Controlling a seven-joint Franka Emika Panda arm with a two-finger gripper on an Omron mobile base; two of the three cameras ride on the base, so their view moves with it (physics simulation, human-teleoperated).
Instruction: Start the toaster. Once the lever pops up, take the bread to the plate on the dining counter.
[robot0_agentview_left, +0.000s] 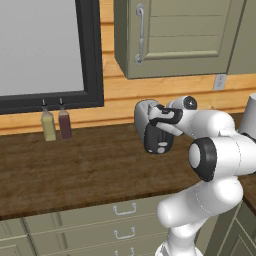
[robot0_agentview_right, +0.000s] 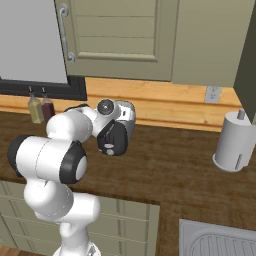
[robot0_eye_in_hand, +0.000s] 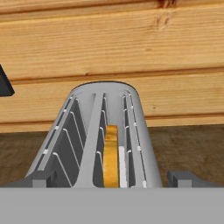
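pincer (robot0_eye_in_hand: 112, 178) wide, toaster (robot0_eye_in_hand: 103, 135), wood worktop (robot0_agentview_left: 75, 170)

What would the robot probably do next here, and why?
Probably lower the hand toward the lever on the toaster's black end panel and press it down. The bread already sits in a slot, the gripper hangs open right above the slots holding nothing, and toasting apparently hasn't been started yet.

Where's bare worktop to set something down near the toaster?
Bare wood lies between the two bottles and the toaster, and between the toaster and the paper towel roll. Crowded: right at the toaster, where the arm and open gripper hang over its slots.
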